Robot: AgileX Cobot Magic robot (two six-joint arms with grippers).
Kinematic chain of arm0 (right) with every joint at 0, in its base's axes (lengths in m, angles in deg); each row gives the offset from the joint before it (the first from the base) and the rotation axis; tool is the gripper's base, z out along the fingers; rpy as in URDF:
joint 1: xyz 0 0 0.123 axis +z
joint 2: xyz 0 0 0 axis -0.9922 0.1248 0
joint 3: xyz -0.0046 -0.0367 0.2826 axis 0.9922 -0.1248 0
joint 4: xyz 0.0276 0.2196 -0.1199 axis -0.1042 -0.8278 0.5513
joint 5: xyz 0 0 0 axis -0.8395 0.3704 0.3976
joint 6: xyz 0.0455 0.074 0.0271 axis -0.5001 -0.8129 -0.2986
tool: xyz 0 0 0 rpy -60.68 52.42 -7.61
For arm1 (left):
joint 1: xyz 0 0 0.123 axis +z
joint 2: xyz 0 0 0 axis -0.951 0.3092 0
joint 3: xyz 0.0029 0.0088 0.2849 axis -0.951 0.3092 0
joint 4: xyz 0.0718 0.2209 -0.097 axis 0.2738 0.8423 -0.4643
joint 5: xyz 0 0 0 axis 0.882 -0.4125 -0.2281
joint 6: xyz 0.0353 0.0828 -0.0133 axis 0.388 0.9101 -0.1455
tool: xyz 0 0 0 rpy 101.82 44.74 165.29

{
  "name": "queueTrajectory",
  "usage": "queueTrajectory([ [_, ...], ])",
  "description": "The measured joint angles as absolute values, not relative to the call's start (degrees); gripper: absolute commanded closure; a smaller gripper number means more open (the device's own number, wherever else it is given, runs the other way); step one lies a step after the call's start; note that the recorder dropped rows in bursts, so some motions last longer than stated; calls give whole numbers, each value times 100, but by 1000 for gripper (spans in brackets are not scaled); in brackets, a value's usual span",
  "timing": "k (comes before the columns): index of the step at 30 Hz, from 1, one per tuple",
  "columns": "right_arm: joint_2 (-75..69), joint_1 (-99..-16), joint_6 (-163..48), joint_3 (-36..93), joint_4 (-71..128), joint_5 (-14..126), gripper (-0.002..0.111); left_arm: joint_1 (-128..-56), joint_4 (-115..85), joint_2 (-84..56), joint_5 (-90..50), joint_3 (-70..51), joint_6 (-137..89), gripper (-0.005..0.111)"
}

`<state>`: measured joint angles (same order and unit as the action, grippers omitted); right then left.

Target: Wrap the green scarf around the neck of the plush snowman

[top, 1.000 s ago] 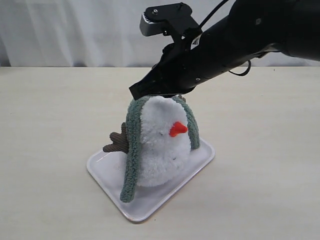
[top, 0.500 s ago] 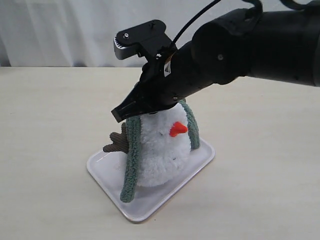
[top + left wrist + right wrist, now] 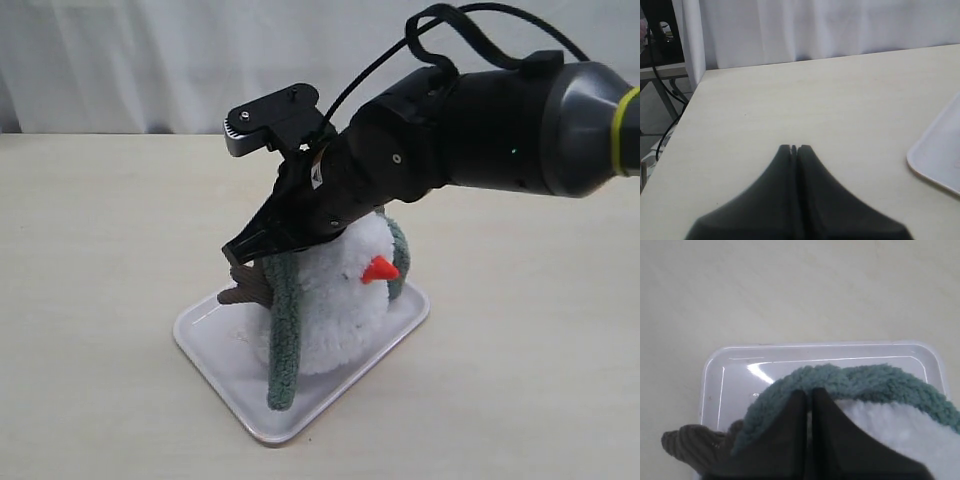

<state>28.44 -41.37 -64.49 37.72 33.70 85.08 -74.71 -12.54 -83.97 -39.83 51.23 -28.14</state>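
Green scarf (image 3: 283,330): draped over the snowman's head. One end hangs down its 7 o'clock side onto the tray, and the other shows behind the nose at 2 o'clock.
Plush snowman (image 3: 335,310): upright on the tray, orange nose (image 3: 380,269) pointing to 4 o'clock, brown twig arm (image 3: 245,290) sticking out at 9 o'clock.
Right gripper (image 3: 237,250): at the snowman's 10 o'clock, jaws together, tips against the scarf. Whether any fleece is pinched between them I cannot tell.
Tray (image 3: 215,350): white, lying flat on the table (image 3: 100,250) under the snowman.
Left gripper (image 3: 794,148): jaws together with nothing between them, over bare tabletop, well apart from the tray's corner.
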Motion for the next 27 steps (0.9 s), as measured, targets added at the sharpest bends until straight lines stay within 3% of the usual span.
queueTrajectory([
  [27,2439,-4137,-6449,4149,3086,9143,104,-7471,-1254,-8397,-3983,5123,-2814,107],
])
